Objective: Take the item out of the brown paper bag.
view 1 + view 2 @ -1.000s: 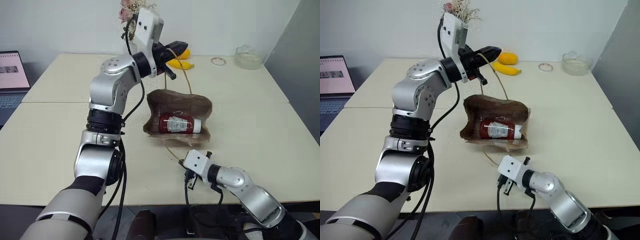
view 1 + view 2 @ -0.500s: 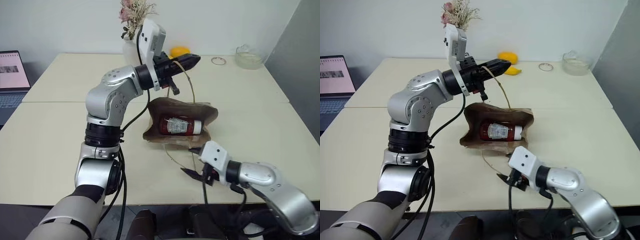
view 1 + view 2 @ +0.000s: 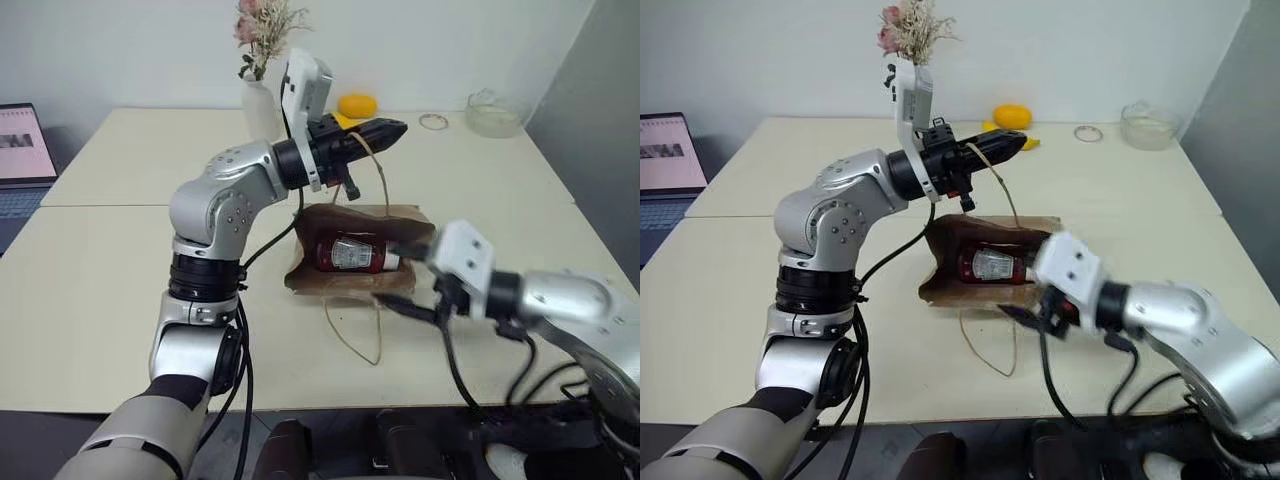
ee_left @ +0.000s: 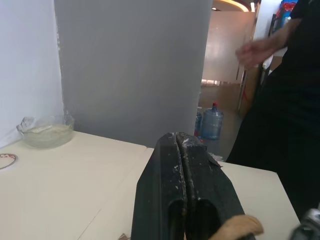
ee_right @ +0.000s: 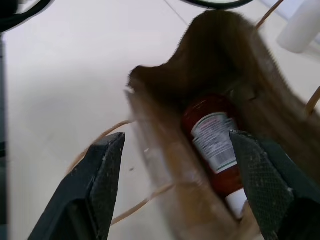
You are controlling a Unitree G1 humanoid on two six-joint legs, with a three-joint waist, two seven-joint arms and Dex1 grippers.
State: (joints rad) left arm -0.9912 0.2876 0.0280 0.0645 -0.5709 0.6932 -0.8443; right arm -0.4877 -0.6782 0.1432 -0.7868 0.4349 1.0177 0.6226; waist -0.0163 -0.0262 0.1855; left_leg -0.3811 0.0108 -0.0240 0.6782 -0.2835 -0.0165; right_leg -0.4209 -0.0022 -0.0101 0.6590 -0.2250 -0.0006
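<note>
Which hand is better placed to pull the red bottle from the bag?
The right hand: it is open, facing the red bottle inside the brown paper bag. The left hand is shut on the bag's handle.

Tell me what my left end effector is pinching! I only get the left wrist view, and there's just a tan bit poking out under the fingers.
Observer: That tan bit is a loop handle of the brown paper bag. Your left end effector is shut on it, above the bag.
Operator: Is something inside the bag?
Observer: Yes, a red bottle with a light label lies on its side in the bag's open mouth.
Operator: Where's my other arm?
Observer: The right end effector is open and faces the mouth of the bag. It isn't touching the bottle.
</note>
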